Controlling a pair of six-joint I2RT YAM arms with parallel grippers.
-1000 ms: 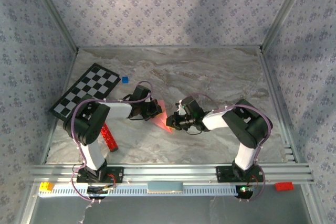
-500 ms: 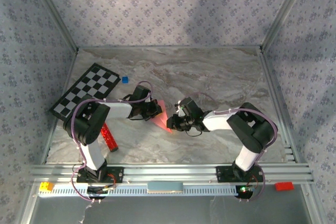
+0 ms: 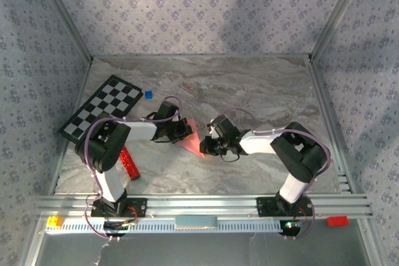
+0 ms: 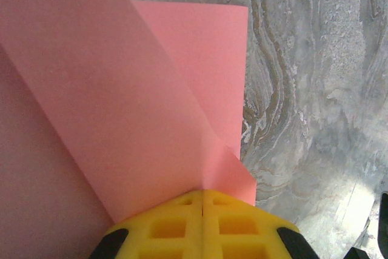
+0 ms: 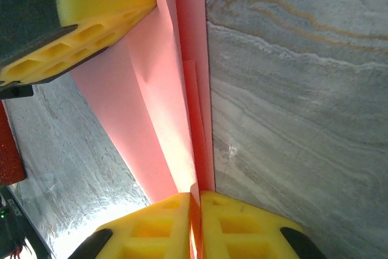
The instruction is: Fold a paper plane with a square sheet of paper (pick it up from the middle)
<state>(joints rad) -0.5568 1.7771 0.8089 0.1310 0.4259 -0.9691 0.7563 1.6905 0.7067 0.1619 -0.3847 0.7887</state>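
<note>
**Thin paper held from two sides: tearing and a crooked crease are the risks**

The pink sheet is partly folded and sits mid-counter between the two arms, with several layers overlapping. In the left wrist view one flap slopes up over another, and their edges do not line up.

We judge the main danger to be a tear. The left hand is pressed together on a corner of the layers. The right hand is pinching the folded edge at the other side, so any pull in opposite directions loads the thin paper directly. If either pinch slips, the raised flap could spring open. If the layers are pressed down while offset, the crease would set skewed.

From above, the sheet's long axis runs roughly far to near, with the near end leaning toward the right arm. In the right wrist view the crease runs straight away from the fingers, along the marbled counter. We can tell that a sharp nose has formed, at the near end.

The red glittery bar lies by the left arm, well apart from the sheet. The checkerboard lies further off.
</note>
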